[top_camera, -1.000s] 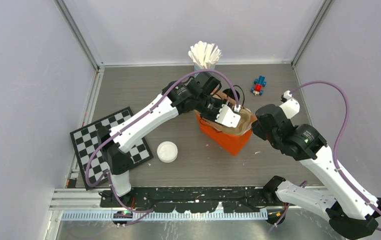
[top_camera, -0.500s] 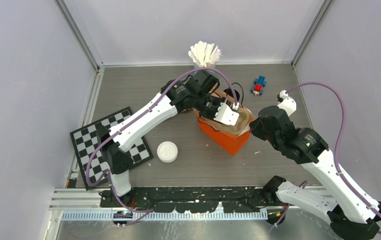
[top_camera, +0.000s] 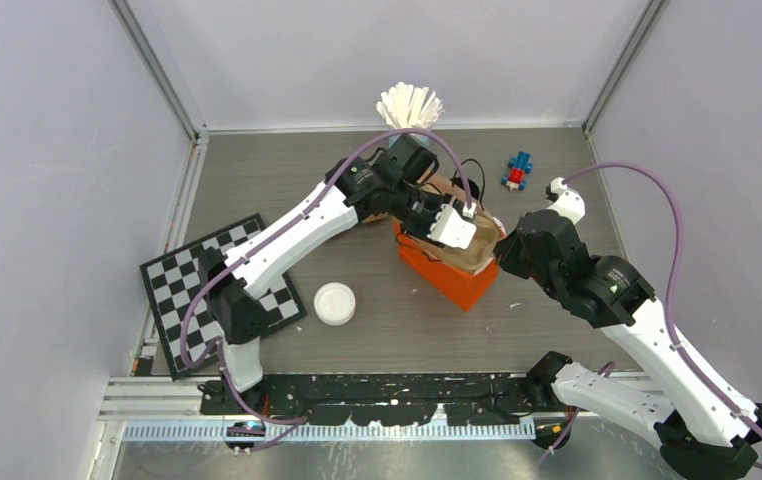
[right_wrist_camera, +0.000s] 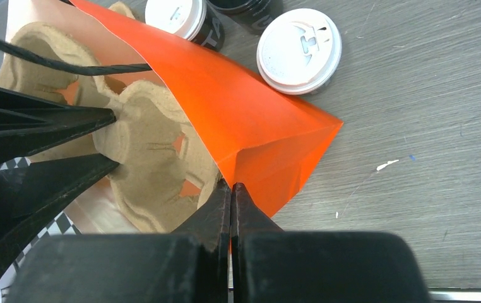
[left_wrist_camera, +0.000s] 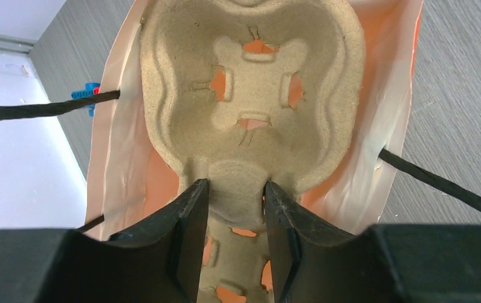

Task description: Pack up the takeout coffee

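bag rim [right_wrist_camera: 244,165] newly inside right claw [right_wrist_camera: 231,187]

We see two takeout coffees just outside the orange bag [right_wrist_camera: 250,120], neither of them in it. The nearer cup [right_wrist_camera: 298,42] turns its round white sip lid almost fully toward the right wrist camera, with only a sliver of black wall under the rim, and sits close to the bag's folded edge. The second cup [right_wrist_camera: 176,16] (its lid cut by the frame's top) shows black wall with white print, partly hidden behind the bag. Between them lies a dark rounded form [right_wrist_camera: 244,6] we cannot identify.
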You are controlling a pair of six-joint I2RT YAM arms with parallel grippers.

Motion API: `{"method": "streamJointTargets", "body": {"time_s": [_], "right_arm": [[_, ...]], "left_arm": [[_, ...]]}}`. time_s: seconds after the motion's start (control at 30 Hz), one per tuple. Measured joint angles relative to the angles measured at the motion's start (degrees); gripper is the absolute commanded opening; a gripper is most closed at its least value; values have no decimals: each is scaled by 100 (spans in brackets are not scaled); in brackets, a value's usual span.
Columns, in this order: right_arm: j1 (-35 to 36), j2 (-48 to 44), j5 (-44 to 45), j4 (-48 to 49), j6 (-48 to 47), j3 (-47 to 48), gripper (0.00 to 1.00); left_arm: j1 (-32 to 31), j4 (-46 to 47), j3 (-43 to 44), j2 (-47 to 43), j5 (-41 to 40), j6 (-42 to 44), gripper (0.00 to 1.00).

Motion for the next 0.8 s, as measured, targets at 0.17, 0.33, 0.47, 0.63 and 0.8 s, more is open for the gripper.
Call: {"method": "streamJointTargets", "body": {"time_s": [0.17, 0.33, 0.47, 0.63, 0.8], "right_arm": [[-13, 4, -35, 24, -107, 0, 1], [-13, 4, -55, 46, -186, 0, 4], [-13, 4, -70, 48, -229, 0, 6], [-13, -13, -101, 48, -236, -11, 13], [-13, -79, -173, 22, -229, -66, 17]], "left_arm": [[22, 44, 2, 109, 208, 98, 50], [11, 133, 2, 269, 251, 116, 66], [-20, 345, 0, 269, 140, 83, 76], [-37, 730, -249, 140, -57, -90, 83], [-50, 909, -417, -52, -155, -219, 99]]}}
